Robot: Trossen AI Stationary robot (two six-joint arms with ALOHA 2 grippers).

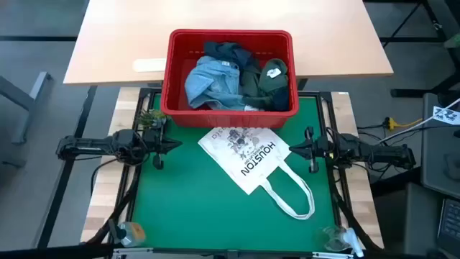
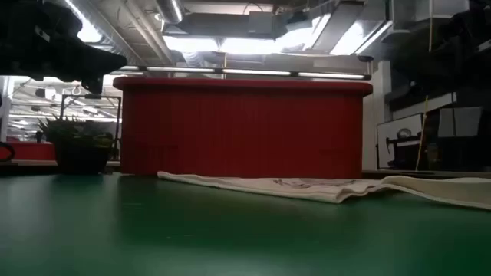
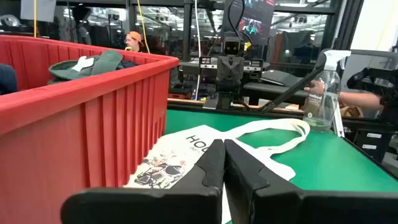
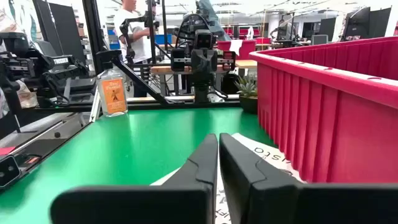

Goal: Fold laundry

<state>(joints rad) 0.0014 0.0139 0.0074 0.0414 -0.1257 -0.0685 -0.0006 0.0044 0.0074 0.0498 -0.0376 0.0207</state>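
Note:
The laundry lies heaped in the red basket [image 1: 230, 75] at the mat's far edge: a light blue denim piece [image 1: 213, 79], a navy piece [image 1: 228, 50] and a dark olive one [image 1: 264, 80]. A white tote printed HOUSTON [image 1: 248, 155] lies flat on the green mat in front of the basket, handles trailing toward the near right. My left gripper [image 1: 176, 145] hovers shut at the mat's left, level, pointing at the tote. My right gripper [image 1: 291, 150] hovers shut at the right, facing it. Neither touches anything.
A small potted plant [image 1: 151, 117] stands at the mat's far left corner. Spray bottles stand at the near left [image 1: 129, 232] and near right [image 1: 338, 237] corners. A wooden table [image 1: 230, 21] lies beyond the basket. People show in the room behind.

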